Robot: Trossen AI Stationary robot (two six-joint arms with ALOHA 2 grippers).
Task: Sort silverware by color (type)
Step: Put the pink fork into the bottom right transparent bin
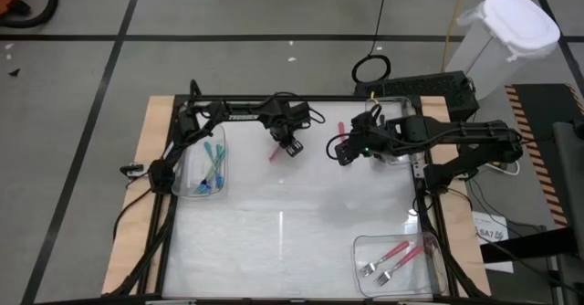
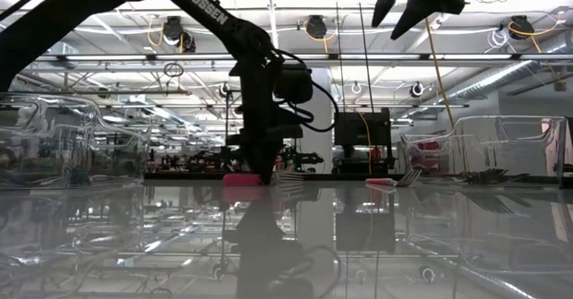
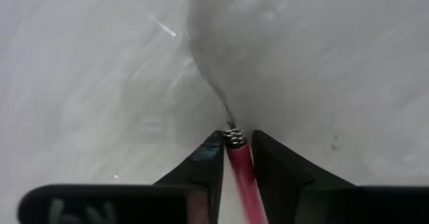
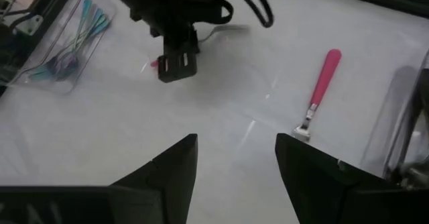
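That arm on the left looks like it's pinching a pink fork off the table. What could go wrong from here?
The left gripper has its fingers around the pink fork near its middle, where the handle meets the metal neck, but the fork might still swing or slip out when lifted. A second pink fork lies loose between the two arms; the right gripper, open above the table, could nudge it. The pink bin sits far across the table, a long carry.

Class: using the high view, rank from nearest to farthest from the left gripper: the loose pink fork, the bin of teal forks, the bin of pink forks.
From the left gripper:
1. Loose pink fork, toward the right arm.
2. Bin of teal forks, left edge.
3. Bin of pink forks, near right corner.
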